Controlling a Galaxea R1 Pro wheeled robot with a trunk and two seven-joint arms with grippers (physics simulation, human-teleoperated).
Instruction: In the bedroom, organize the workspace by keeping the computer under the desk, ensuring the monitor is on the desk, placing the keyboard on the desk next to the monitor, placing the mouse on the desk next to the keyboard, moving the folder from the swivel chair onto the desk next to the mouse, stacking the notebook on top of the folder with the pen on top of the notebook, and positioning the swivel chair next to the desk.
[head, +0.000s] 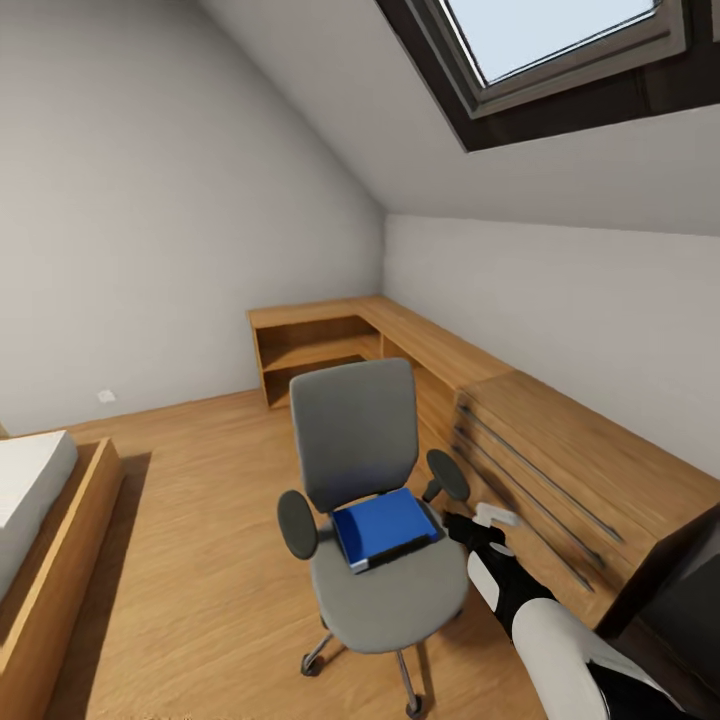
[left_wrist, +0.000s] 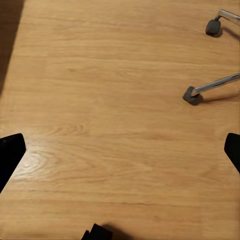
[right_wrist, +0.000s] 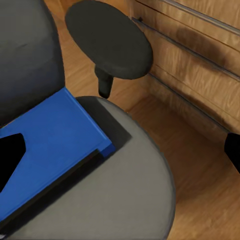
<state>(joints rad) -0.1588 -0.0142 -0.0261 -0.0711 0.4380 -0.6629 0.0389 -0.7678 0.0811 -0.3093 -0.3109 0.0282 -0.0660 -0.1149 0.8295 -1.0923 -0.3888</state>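
Observation:
The grey swivel chair (head: 358, 450) stands mid-floor, facing me. On its seat (right_wrist: 125, 200) lies the blue folder (head: 385, 527) (right_wrist: 50, 145), flat. My right gripper (head: 462, 527) (right_wrist: 120, 155) hovers open just beside the seat, near the chair's black armrest (right_wrist: 107, 40); one fingertip (right_wrist: 10, 157) is over the folder, the other out past the seat's edge. My left gripper (left_wrist: 120, 150) is open above bare wooden floor, with two chrome chair legs (left_wrist: 212, 87) and their castors ahead of it. The computer, monitor, keyboard, mouse, notebook and pen are out of view.
A light-wood drawer chest (head: 560, 470) runs along the right wall, close to the chair, and joins low wooden shelving (head: 320, 340) in the far corner. A bed (head: 40, 540) sits at the left. Something dark (head: 690, 600) cuts into the lower right corner.

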